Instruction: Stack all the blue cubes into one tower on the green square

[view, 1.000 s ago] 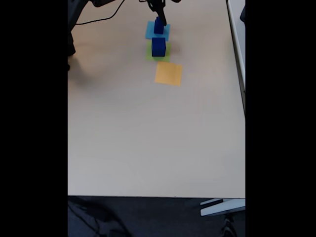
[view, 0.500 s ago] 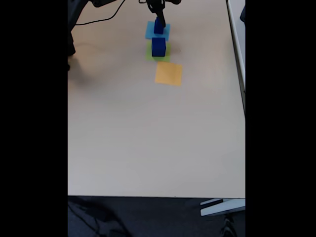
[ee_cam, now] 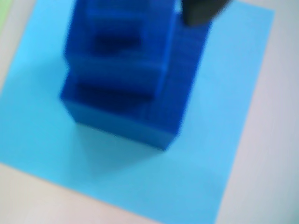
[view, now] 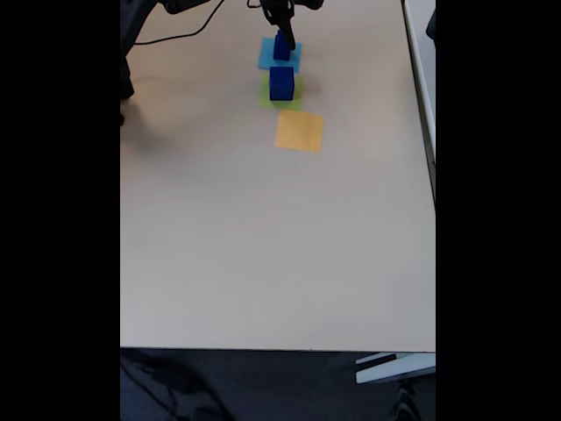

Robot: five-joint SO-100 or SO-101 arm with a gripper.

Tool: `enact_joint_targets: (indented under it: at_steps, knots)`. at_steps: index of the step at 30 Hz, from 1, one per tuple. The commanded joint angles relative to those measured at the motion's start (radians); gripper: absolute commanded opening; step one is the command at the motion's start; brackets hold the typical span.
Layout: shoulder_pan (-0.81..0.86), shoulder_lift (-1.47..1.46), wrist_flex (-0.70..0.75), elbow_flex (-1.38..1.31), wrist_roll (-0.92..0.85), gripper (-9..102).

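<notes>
The largest blue cube [view: 281, 83] stands on the green square [view: 280, 103], of which the wrist view shows a sliver [ee_cam: 2, 16] at the top left. Behind it, my gripper [view: 282, 37] reaches down from the far table edge and is open at a smaller blue cube [view: 281, 46] over the light-blue paper square [view: 268, 58]. In the wrist view this blue cube [ee_cam: 140, 93] looks blurred and stepped. One dark fingertip [ee_cam: 201, 11] shows by its top right corner, and its shadow falls on the light-blue paper [ee_cam: 224, 140]. I cannot tell whether a still smaller cube sits on it.
An orange paper square [view: 299, 131] lies just in front of the green one. A black cable [view: 175, 35] and the arm's base [view: 127, 53] sit at the far left corner. The beige table [view: 263, 246] stretches wide toward the near edge.
The gripper and the smaller blue cube have stayed over the light-blue square. The large cube has stayed on the green square.
</notes>
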Motion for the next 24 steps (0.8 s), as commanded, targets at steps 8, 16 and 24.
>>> enact_joint_targets:
  at_steps: [8, 16, 24]
  knots:
    - [0.008, 0.094, -0.02, 0.0, -0.006, 28]
    - [0.009, 0.095, -0.02, 0.003, 0.0, 27]
    - [0.011, 0.095, -0.018, 0.003, 0.0, 24]
